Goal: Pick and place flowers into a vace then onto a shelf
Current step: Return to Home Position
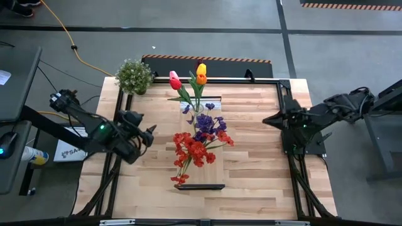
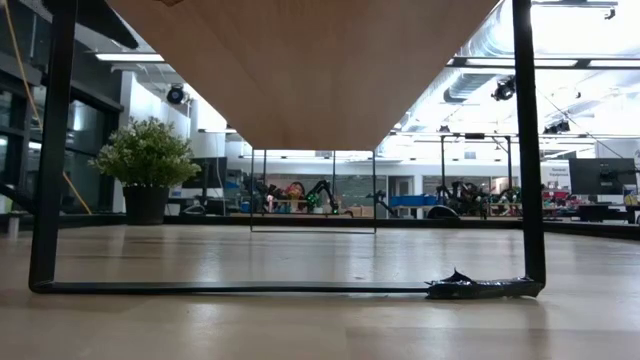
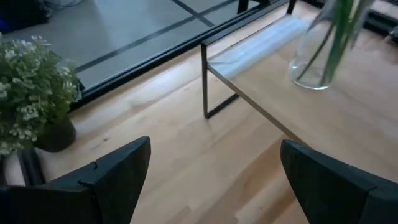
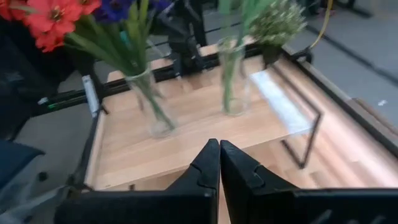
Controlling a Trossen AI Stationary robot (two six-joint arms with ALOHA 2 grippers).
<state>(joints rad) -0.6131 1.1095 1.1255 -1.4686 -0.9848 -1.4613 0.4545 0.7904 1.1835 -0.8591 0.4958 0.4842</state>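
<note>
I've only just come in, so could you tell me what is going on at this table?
Nothing is being handled. The tulips and the red and purple sprays stand in clear vases on the shelf mid-table. The left gripper hangs open beside it, the right gripper shut on the other side, both empty.

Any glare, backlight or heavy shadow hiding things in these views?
Low view: ceiling lights burn out the upper right, with sheen on the table. Right wrist view: the pale strip on the shelf catches light. Left wrist view: evenly lit. High view: even light, soft shadows only.
</note>
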